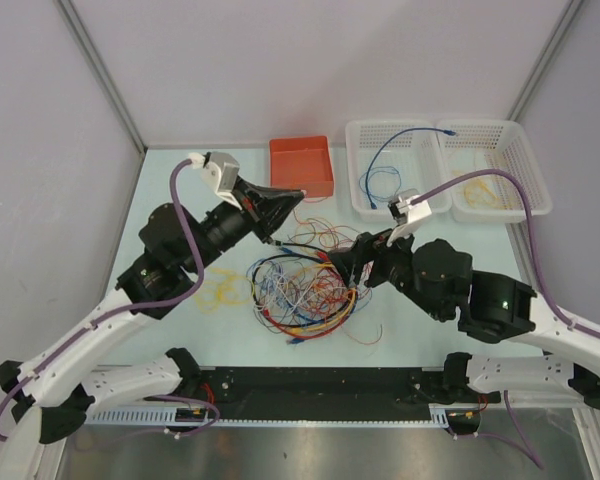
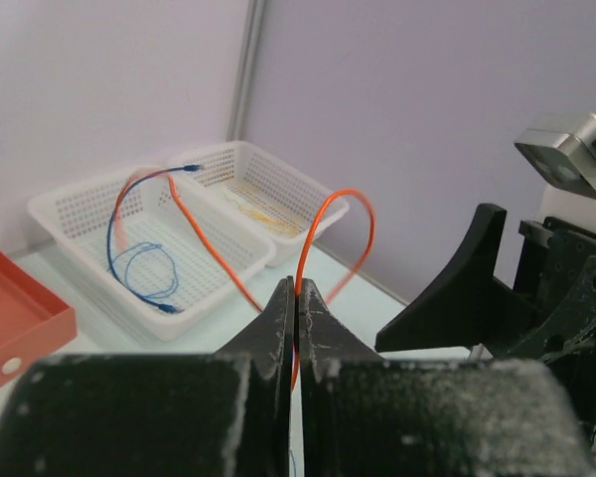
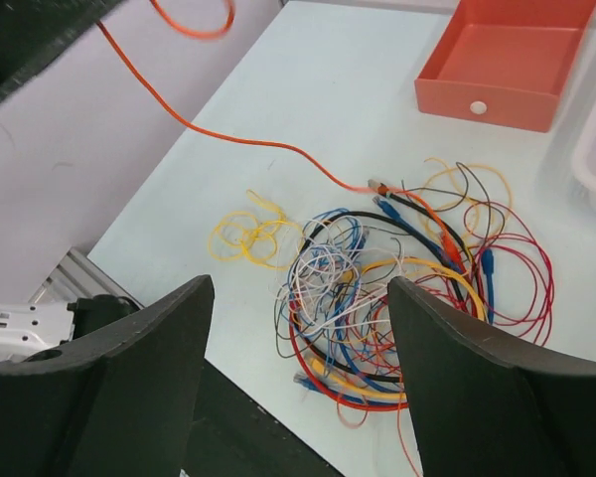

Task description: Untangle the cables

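The cables lie in a tangle (image 1: 305, 290) of red, blue, yellow, white and black loops on the table; it also shows in the right wrist view (image 3: 397, 298). My left gripper (image 2: 296, 290) is shut on a thin orange cable (image 2: 350, 199) and holds it raised above the table's back. That orange cable (image 3: 228, 137) runs down to the tangle's far edge. My right gripper (image 3: 300, 286) is open and empty, hovering over the tangle's right side. In the top view the left gripper (image 1: 292, 197) is by the red tray and the right gripper (image 1: 355, 265) is beside the tangle.
A red tray (image 1: 302, 165) stands at the back. Two white baskets stand at the back right: one (image 1: 395, 165) holds a blue cable, the other (image 1: 495, 175) a yellow one. A loose yellow cable (image 1: 220, 290) lies left of the tangle.
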Controlling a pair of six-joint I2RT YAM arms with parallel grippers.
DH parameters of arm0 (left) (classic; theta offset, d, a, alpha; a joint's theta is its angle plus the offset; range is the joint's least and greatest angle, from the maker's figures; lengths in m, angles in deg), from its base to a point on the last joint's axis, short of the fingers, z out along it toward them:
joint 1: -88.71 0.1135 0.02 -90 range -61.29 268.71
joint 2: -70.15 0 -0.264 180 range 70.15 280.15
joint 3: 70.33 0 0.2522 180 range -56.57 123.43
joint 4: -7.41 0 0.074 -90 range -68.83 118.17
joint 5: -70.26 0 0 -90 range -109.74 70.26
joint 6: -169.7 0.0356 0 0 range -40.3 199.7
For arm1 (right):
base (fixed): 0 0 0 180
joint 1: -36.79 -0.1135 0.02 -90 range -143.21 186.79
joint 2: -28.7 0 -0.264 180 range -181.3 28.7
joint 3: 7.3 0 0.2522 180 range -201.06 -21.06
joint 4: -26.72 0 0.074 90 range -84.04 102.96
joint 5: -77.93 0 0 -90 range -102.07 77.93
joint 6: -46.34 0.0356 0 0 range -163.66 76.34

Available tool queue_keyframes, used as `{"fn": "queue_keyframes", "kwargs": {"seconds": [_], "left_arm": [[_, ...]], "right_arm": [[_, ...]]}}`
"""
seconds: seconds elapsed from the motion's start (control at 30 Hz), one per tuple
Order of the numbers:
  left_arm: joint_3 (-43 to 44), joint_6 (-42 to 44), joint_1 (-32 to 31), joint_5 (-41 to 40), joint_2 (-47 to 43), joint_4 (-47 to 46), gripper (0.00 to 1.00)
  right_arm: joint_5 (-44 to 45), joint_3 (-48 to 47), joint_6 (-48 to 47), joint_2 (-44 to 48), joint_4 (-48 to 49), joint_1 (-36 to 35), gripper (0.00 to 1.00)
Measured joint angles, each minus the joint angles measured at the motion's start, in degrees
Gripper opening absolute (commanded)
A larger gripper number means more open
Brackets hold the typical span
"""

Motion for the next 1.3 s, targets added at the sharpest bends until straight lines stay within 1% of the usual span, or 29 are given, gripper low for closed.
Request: {"fn": "queue_keyframes", "kwargs": {"seconds": [0.03,0.13,0.33,0.43,0.5,0.57,0.67,0.77,0.93,1.03,1.13,1.23,1.3], "left_arm": [[1.64,0.28,0.04,-0.42,0.46,1.38,0.00],[7.04,0.92,0.13,-2.01,2.58,5.64,0.00],[17.00,1.77,0.66,-7.34,7.85,12.96,0.00],[23.02,1.62,2.67,-9.73,12.09,16.94,0.00],[27.41,0.72,5.49,-10.25,16.04,19.50,0.00],[30.86,-0.94,9.90,-10.03,20.83,21.66,0.00],[32.37,-3.15,15.23,-9.49,26.91,23.08,0.00],[34.56,-4.98,19.04,-9.09,34.56,24.85,0.00],[44.54,-7.21,22.62,-7.61,48.92,26.14,0.00],[52.78,-7.61,24.06,-6.69,56.85,26.67,0.00],[61.81,-7.96,25.53,-5.75,64.81,26.08,0.00],[65.77,-8.70,26.93,-5.14,69.83,24.98,0.00],[66.16,-9.09,27.76,-5.01,71.82,24.37,0.00]], "right_arm": [[0.42,0.02,0.00,0.37,-0.09,0.00,0.72],[1.36,0.20,-0.24,1.70,0.02,0.00,0.69],[3.17,2.84,-0.37,3.89,0.15,0.02,0.68],[4.44,4.81,0.28,4.52,-0.55,0.02,0.67],[4.98,6.56,0.94,5.44,-1.33,0.04,0.67],[5.44,8.35,2.03,6.91,-2.89,0.04,0.67],[5.88,10.64,3.50,9.49,-4.33,0.07,0.67],[6.45,12.55,4.55,11.87,-5.55,0.13,0.67],[7.78,17.70,5.07,15.47,-4.96,0.37,0.65],[7.82,22.01,5.20,17.44,-3.30,0.96,0.64],[6.93,24.94,5.38,17.42,-1.55,2.03,0.64],[5.22,25.66,5.46,16.15,-0.22,3.72,0.64],[3.98,25.75,5.46,15.43,0.66,4.98,0.63]]}}
